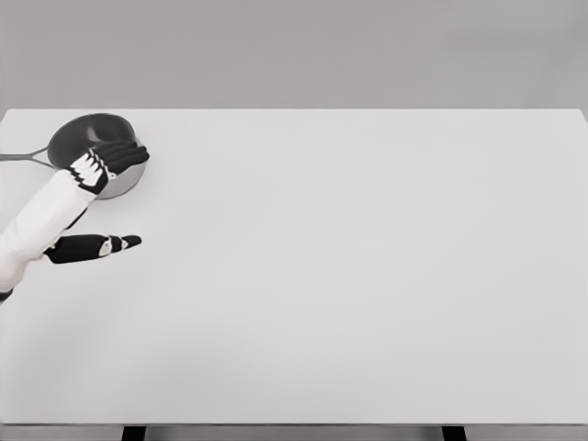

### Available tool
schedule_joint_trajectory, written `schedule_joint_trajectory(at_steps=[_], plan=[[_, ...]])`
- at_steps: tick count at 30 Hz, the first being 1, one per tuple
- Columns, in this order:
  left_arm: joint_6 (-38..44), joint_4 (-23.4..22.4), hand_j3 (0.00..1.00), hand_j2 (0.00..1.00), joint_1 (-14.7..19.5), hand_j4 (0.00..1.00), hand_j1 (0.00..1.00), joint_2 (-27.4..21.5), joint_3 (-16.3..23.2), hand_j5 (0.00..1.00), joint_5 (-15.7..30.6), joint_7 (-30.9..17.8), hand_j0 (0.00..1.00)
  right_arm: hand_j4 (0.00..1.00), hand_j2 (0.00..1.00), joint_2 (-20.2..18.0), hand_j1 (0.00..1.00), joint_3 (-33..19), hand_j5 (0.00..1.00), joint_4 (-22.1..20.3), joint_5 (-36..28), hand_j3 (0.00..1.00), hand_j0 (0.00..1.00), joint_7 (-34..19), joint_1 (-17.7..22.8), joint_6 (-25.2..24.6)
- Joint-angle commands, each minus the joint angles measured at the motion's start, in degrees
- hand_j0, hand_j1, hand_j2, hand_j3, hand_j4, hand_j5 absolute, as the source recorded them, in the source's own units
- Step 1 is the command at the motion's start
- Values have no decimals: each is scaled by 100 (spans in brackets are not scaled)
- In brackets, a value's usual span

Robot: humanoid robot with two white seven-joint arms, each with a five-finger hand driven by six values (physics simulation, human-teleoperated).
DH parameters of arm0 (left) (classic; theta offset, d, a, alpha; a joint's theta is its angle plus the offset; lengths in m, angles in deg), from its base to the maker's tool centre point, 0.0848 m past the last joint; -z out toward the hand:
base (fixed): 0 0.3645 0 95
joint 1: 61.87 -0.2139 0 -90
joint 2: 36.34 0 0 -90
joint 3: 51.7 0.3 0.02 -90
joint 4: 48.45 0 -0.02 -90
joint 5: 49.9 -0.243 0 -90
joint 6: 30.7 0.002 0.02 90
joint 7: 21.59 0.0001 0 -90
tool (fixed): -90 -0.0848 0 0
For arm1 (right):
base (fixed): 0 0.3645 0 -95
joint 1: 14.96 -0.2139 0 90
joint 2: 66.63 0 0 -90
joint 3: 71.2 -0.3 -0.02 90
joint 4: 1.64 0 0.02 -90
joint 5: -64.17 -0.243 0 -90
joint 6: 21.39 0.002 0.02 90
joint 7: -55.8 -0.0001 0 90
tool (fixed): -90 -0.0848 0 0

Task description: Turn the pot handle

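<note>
Left hand fingers (129, 152): dark, curled over the near-right rim of the saucepan (87, 136), tips lying across the lip and down the outer wall. Reads as an open hand resting on the rim; how far the tips reach inside, cannot tell.

Left hand (112, 158): sits on the pan's right side, white forearm running down to the lower left edge of the frame.

Saucepan: upper left of the frame, upright on the white table (349, 276), near its far-left corner. Dark bowl, pale metal wall showing below the hand.

Pot handle (23, 155): thin, points straight left and runs off the left frame edge. Hand is on the side opposite to it.

Left thumb: low over the table, just below the forearm, apart from the pan. It is part of the same left hand.

Step in hand, as judged: turn the pan about its own centre so the handle swings round.
- Keep the fingers on the rim but press down lightly; too much will tip the near wall.
- Sweep the wrist in an arc around the bowl centre, not a straight pull, or the pan slides instead of turning.
- Mind the table edge at left.
</note>
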Motion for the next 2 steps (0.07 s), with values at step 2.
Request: schedule_joint_trajectory(at_steps=[2], plan=[[-4,1,100,100,-9,100,100,-21,16,100,30,-94,100,100,100,0,100,0,100,0,1,100,100,-1,0,-1]])
